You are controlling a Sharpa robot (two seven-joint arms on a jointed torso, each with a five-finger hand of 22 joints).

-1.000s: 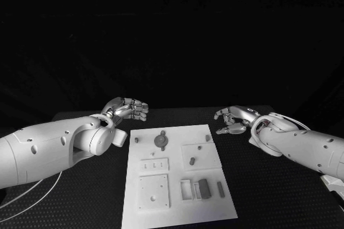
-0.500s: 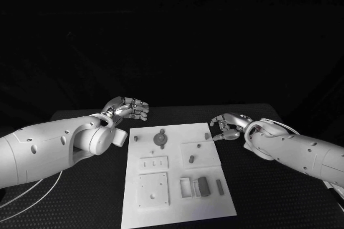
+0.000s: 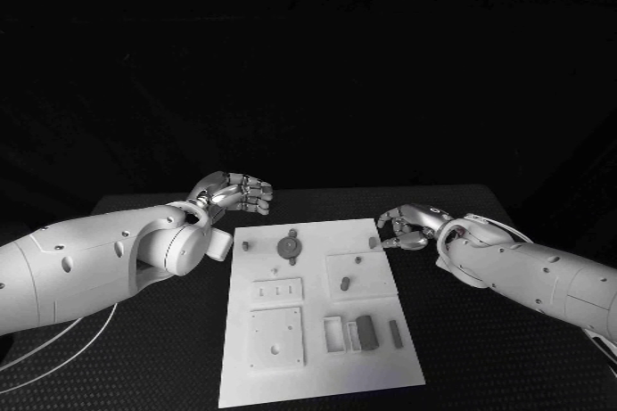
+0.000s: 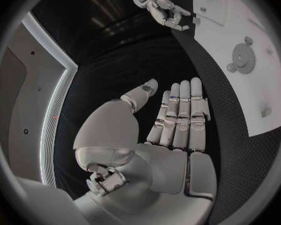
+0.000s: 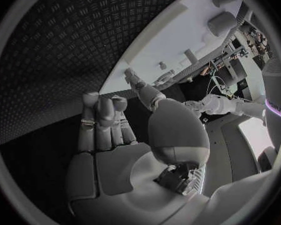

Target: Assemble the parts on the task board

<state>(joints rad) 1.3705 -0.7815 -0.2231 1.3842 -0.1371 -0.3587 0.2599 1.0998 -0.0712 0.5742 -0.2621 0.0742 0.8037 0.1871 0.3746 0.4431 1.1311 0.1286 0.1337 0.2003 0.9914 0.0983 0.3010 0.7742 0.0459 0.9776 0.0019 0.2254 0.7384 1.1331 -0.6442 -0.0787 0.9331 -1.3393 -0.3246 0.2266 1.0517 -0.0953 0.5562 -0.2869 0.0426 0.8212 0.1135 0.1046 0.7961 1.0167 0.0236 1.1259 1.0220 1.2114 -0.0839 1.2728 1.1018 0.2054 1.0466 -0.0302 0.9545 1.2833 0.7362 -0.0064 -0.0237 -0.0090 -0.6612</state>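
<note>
1. The right hand point(image 3: 409, 226) sits at the board's point(image 3: 322, 375) 2 o'clock edge. Its fingers point(image 5: 102, 116) lie side by side with the thumb held off them, and nothing is in them. In the head view they curl down toward a small peg point(image 3: 374, 243) at that edge. I cannot tell whether a fingertip touches it.

2. The left hand point(image 3: 234, 193) hangs over bare table beyond the board's 11 o'clock corner. Its fingers point(image 4: 180, 116) are straight and close together, the thumb is apart from them, and it holds nothing.

3. The parts lie across the board:
   - a round disc point(image 3: 288, 246) toward 12 o'clock, with a second peg point(image 3: 244, 247) near the 10 o'clock edge;
   - a short stub point(image 3: 345, 285) on the raised square right of centre;
   - a dark block point(image 3: 366, 333) and a slim bar point(image 3: 396, 338) toward 5 o'clock, next to an open slot.

4. Nothing looks seated yet, so I judge the task to be at its start, with the right hand going for the edge peg.

5. Risks from here:
   - The peg is small and sits at the rim. A closing finger that lands off-centre could tip it or push it onto the table.
   - Pressing down at the rim could shift or tilt the board and unsettle the loose parts.
   - The curled fingertips sit very close beside the peg, so a missed pinch may go unnoticed.
</note>
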